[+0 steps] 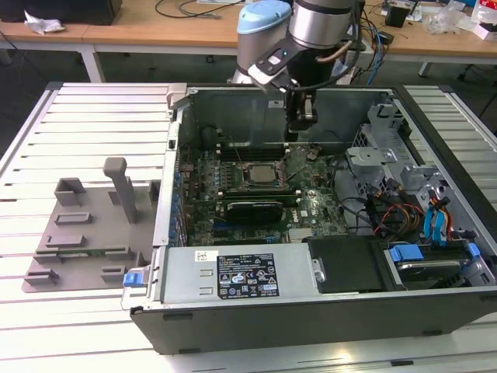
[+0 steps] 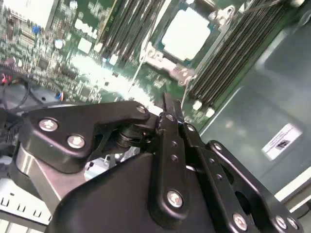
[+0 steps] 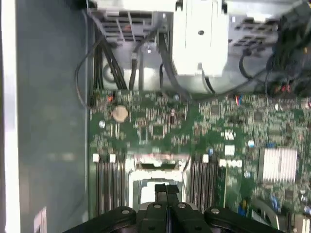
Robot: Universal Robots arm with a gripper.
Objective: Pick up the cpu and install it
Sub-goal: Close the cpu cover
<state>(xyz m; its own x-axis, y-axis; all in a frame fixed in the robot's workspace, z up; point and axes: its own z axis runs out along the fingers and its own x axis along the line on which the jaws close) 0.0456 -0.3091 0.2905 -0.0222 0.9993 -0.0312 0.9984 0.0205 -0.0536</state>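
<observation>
In the exterior view the arm point(image 1: 311, 27) is leaning over the open computer case point(image 1: 311, 315), and the claw point(image 1: 293, 138) is hanging above the green motherboard point(image 1: 314, 208), a little toward the exterior view's right of the socket. The wrist views are giving the closer detail. In the first wrist view the two black fingertips point(image 3: 163, 190) are lying pressed together with only a thin seam between them. They are pinching nothing and are covering part of the socket beneath. In the second wrist view the cpu point(image 2: 187, 34) is sitting flat inside the socket's metal frame point(image 2: 167, 60), apart from the claw, its pale top glaring, with memory slots point(image 2: 233, 53) running along both sides. The first wrist view is also showing a finned heatsink point(image 3: 278, 165) and a round coin battery point(image 3: 120, 113) on the board. Back in the exterior view, a grey fixture plate point(image 1: 85, 233) with upright posts is resting on the slatted surface point(image 1: 93, 116) to the exterior view's left of the case. A labelled power supply point(image 1: 241, 273) is lying along the case's near edge, and orange and blue cables point(image 1: 392, 214) are crowding the drive bays on the exterior view's right.
</observation>
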